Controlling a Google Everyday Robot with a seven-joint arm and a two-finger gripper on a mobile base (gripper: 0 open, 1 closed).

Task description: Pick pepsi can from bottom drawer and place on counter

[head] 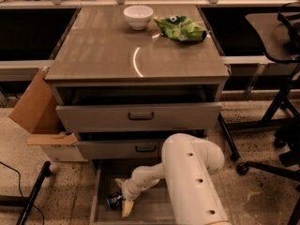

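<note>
The pepsi can (113,201) lies, we think, on its side in the bottom drawer (99,191), one end leftward; our gripper (122,198) straddles it, jaws open.

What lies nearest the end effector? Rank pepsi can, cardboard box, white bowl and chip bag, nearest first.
1. pepsi can, right at the end effector, in the bottom drawer.
2. cardboard box, on the floor, left.
3. white bowl and chip bag, far back on the counter; too close to call.
</note>
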